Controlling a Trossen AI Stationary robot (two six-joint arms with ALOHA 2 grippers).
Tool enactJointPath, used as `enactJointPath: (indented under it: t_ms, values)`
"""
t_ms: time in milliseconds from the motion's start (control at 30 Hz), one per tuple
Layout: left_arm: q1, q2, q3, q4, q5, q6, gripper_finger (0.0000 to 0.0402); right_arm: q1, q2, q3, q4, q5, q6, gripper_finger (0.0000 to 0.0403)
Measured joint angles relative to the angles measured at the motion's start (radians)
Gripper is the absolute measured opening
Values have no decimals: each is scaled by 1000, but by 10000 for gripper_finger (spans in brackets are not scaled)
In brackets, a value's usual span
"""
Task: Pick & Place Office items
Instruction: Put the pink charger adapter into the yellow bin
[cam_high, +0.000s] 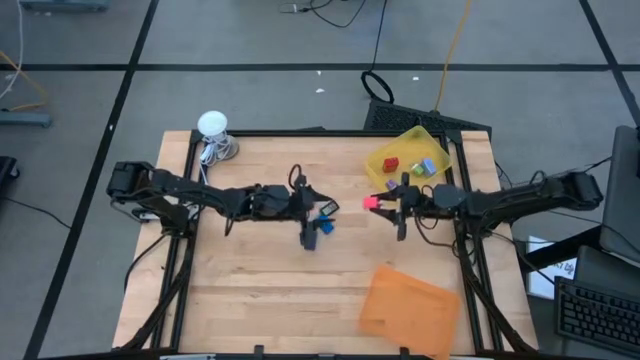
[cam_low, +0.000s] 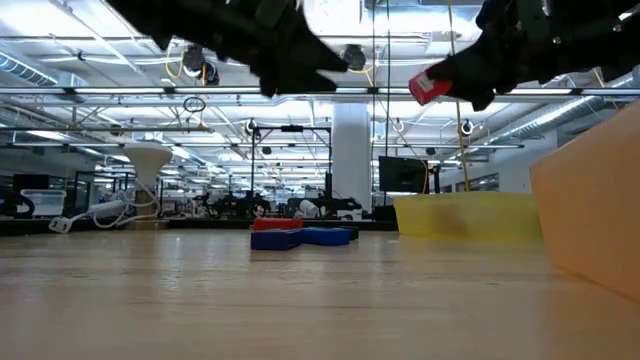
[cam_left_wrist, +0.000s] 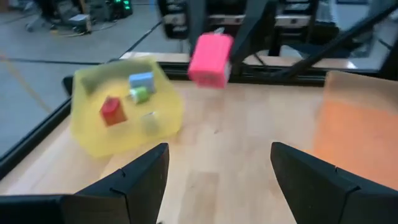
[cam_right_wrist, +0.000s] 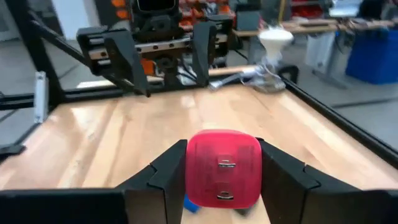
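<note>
My right gripper (cam_high: 380, 202) is shut on a pink-red blocky piece (cam_high: 371, 201), held in the air left of the yellow tray (cam_high: 412, 138). The piece also shows in the low view (cam_low: 430, 88) and the left wrist view (cam_left_wrist: 211, 60). My left gripper (cam_high: 312, 205) is open and empty above the table's middle, facing the right gripper, its fingers (cam_left_wrist: 140, 177) wide apart. A red piece, a dark blue one (cam_low: 277, 231) and a blue piece (cam_low: 325, 236) lie on the table near the left gripper; the blue pieces also show in the high view (cam_high: 325, 217). My right gripper pinches the pink-red piece by two opposite sides (cam_right_wrist: 191, 168) between its two fingers. The fingers lie about level and point toward the table's left. The piece is lifted clear of the table, and its face with two small metal prongs (cam_right_wrist: 224, 165) is turned toward the wrist.
The yellow tray at the far right holds a red piece (cam_high: 390, 165) and blue and green pieces (cam_high: 425, 168). An orange tray (cam_high: 405, 305) lies at the near right. A white ball-shaped object with a cord (cam_high: 213, 126) stands at the far left corner. A dark object (cam_high: 310, 238) shows just nearer than the left gripper.
</note>
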Motion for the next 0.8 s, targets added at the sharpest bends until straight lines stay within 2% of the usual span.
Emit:
enactJointPath:
  t_ms: [100,233,400,600,800]
  values:
    - [32,-23,-75,77,0,-27,285,-34,-43,0,-85,28,15,150]
    - [70,-52,-173,197,-1,-57,281,-72,-79,0,-202,143,19,150]
    - [95,-51,-275,382,1,-71,274,-132,-92,-35,-231,209,22,150]
    - [119,-51,-308,395,-2,-112,284,-228,-94,-56,-279,204,80,150]
    - [120,-51,-307,396,-1,-133,283,-305,-94,-57,-399,201,139,151]
